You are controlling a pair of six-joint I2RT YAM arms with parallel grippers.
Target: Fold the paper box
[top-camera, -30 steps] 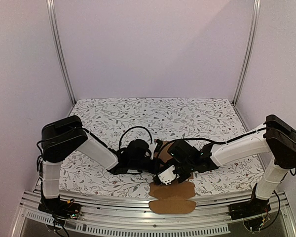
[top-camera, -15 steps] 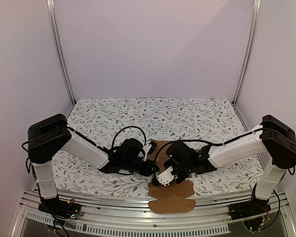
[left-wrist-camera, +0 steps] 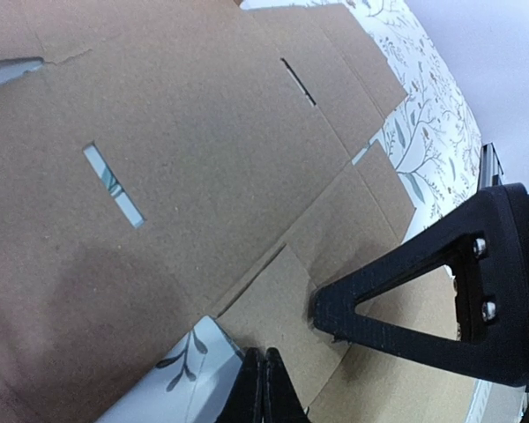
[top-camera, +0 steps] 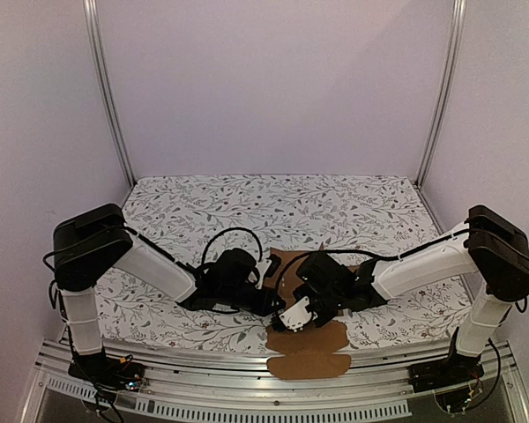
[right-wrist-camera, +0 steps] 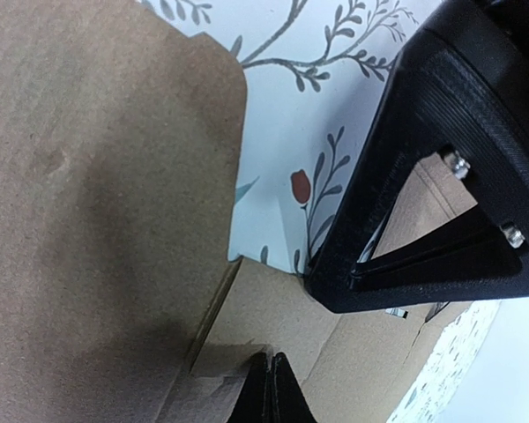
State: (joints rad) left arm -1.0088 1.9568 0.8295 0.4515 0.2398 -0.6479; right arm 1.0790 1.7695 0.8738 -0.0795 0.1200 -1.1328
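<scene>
The paper box (top-camera: 313, 357) lies flat and unfolded on the table, a brown cardboard sheet with creases and slots, its near end hanging over the front edge. Both grippers meet over its middle. My left gripper (top-camera: 273, 306) is shut, its tips (left-wrist-camera: 263, 388) resting on a small flap of the cardboard (left-wrist-camera: 203, 159). My right gripper (top-camera: 282, 322) is shut too, its tips (right-wrist-camera: 271, 388) down on the same flap area of the cardboard (right-wrist-camera: 97, 176). Each wrist view shows the other gripper's black triangular fingers (left-wrist-camera: 406, 300) (right-wrist-camera: 406, 220) close by. Nothing is clamped between either pair.
A floral tablecloth (top-camera: 203, 211) covers the table. A metal rail (top-camera: 203, 392) runs along the front edge. Upright frame posts (top-camera: 106, 88) (top-camera: 441, 88) stand at the back corners before plain walls.
Over the last second the left arm's elbow swung left and the left gripper shifted slightly left over the cardboard. Both grippers stayed shut.
</scene>
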